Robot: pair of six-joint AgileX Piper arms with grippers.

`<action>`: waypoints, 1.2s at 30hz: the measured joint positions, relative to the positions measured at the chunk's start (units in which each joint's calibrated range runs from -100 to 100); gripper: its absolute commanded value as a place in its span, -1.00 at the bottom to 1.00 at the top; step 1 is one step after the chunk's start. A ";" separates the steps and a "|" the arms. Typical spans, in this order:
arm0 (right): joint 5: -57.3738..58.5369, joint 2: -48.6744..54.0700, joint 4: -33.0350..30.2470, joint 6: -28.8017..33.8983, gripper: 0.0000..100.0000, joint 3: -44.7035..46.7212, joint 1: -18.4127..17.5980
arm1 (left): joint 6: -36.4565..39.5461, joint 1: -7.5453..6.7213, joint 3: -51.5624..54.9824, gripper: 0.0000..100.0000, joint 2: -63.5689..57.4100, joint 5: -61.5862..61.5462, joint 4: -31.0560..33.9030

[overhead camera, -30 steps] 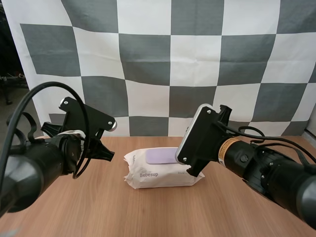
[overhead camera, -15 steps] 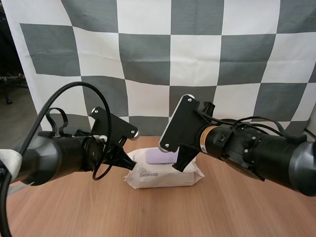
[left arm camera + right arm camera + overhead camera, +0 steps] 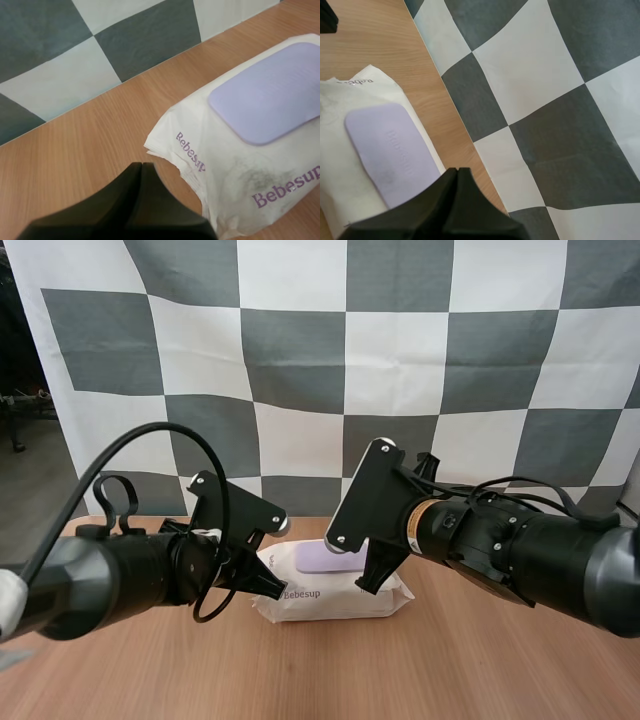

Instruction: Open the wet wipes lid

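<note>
Counter of brown wood (image 3: 450,670) is carrying a soft white pack of wet wipes (image 3: 335,598) with purple lettering at its middle, and the flat lilac plastic lid (image 3: 322,558) on the pack's top is lying flat and closed. We are holding our left claw (image 3: 141,166) at the pack's left end, its two black halves drawn together into one dark wedge. The tip is hanging just beside the crimped edge, and we cannot tell whether it is touching. We are holding our right claw (image 3: 457,171) over the pack's right part, likewise drawn together into one wedge, its tip hanging at the lid's right end.
</note>
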State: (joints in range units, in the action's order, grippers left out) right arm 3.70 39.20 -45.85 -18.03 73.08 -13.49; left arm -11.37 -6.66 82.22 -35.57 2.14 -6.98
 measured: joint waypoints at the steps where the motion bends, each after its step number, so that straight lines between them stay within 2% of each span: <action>1: 0.00 0.00 0.00 0.00 -1.00 0.00 0.00 | 1.03 0.00 0.98 -1.00 -0.63 2.28 0.35; 5: 0.00 0.00 0.00 0.00 -1.00 0.00 0.00 | 6.32 0.18 5.88 -1.00 -1.51 11.78 4.42; 9: 0.00 0.00 0.00 0.00 -1.00 0.00 0.00 | 12.83 0.26 10.08 -1.00 -1.40 23.25 12.02; 16: -0.43 0.00 0.00 -0.26 -1.00 0.00 0.00 | 19.27 3.10 9.18 -1.00 -0.82 41.28 21.59; 21: 0.41 0.00 0.00 -0.26 -1.00 0.00 0.00 | 26.41 5.01 8.38 -1.00 2.83 44.38 29.54; 25: 0.24 0.00 -0.90 -0.55 -1.00 0.00 0.00 | 32.33 8.24 8.22 -1.00 6.59 48.47 36.71; 30: -0.56 -2.92 -3.89 -1.53 -1.00 0.00 -0.09 | 39.44 13.87 8.07 -1.00 13.00 60.80 44.88; 36: -3.70 -8.36 -3.89 -2.48 -1.00 0.00 -0.30 | 48.48 20.61 7.94 -1.00 22.38 76.71 55.16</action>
State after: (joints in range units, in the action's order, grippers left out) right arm 0.00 30.84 -49.74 -20.51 73.08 -13.79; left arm 37.10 13.95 90.16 -13.20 78.85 48.17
